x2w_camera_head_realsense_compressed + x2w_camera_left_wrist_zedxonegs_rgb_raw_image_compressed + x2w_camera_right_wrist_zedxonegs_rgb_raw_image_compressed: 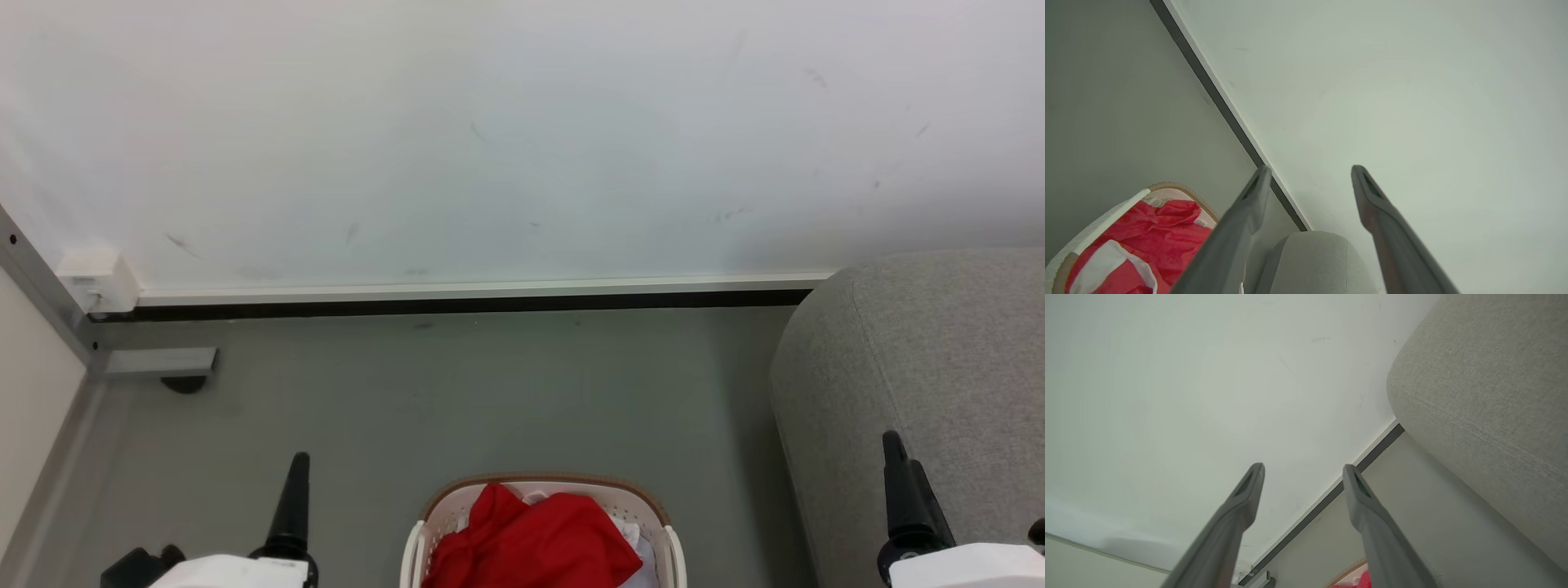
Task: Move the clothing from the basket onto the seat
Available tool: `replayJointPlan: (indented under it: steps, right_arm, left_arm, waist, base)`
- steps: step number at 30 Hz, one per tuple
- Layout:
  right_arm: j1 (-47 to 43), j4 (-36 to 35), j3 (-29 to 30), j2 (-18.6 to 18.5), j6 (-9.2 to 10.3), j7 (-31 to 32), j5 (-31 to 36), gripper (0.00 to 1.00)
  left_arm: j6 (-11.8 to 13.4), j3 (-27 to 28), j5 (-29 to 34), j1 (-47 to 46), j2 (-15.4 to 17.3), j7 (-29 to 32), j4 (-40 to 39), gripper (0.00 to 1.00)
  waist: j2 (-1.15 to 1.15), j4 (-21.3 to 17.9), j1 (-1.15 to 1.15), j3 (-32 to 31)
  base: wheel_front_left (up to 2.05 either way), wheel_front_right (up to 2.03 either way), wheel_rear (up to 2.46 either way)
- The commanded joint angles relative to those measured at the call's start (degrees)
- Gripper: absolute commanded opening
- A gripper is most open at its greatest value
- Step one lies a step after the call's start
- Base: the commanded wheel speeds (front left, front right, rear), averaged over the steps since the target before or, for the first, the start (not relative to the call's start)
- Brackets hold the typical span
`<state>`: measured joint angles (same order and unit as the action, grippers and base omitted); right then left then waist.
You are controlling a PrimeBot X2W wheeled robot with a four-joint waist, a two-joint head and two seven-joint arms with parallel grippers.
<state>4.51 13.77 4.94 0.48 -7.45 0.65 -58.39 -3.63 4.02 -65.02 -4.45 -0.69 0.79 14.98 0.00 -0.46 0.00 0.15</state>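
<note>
Left pincer [1311,168] and right pincer [1304,466], nearest the head camera at its lower corners. Each is released, with its two dark fingers spread and nothing between them, pointing up toward the wall [490,122] rather than down at the load.

The clothing [531,539] is a crumpled red heap with some white fabric beside it. It lies inside the basket [547,480], which stands on the grey floor [490,392] between the two arms and is cut by the lower edge of the head view. The basket's long axis cannot be told from the part that shows.

The seat [939,351] stands to the robot's right, apart from the basket. In the head view its rounded edge rises behind the right pincer.

Governing relation: the clothing lies below and inward of both pincers, somewhat nearer the left one, while the seat lies on the right. No garment appears on the visible part of the seat, so the transfer is judged not yet begun. The next move probably calls for a pincer to tip downward and inward over the brown rim.
</note>
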Motion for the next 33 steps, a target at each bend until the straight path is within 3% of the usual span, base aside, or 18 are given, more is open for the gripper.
replayJointPlan:
  steps: [1,14,33]
  right_arm:
    - [0.72,-1.05,-0.44,-0.30,-0.02,-0.66,2.72,1.00]
    - [0.94,-0.27,-2.55,-0.56,-0.03,-3.67,16.11,1.00]
    - [1.67,1.40,-4.97,-1.59,-0.04,-7.47,29.82,1.00]
  left_arm:
    - [0.18,-0.20,2.24,-1.14,0.68,-0.84,-0.92,1.00]
    - [1.12,-1.51,15.59,-0.57,1.27,-3.87,-1.25,1.00]
    - [2.15,-3.35,31.22,-0.15,2.06,-7.60,-1.42,1.00]
  waist:
    - [0.00,-0.03,0.00,-0.02]
    - [0.00,-0.42,0.00,-0.09]
    - [0.00,-0.67,0.00,0.00]
  base:
    - [0.00,0.00,0.00]
    - [0.00,0.00,0.00]
    - [0.00,0.00,0.00]
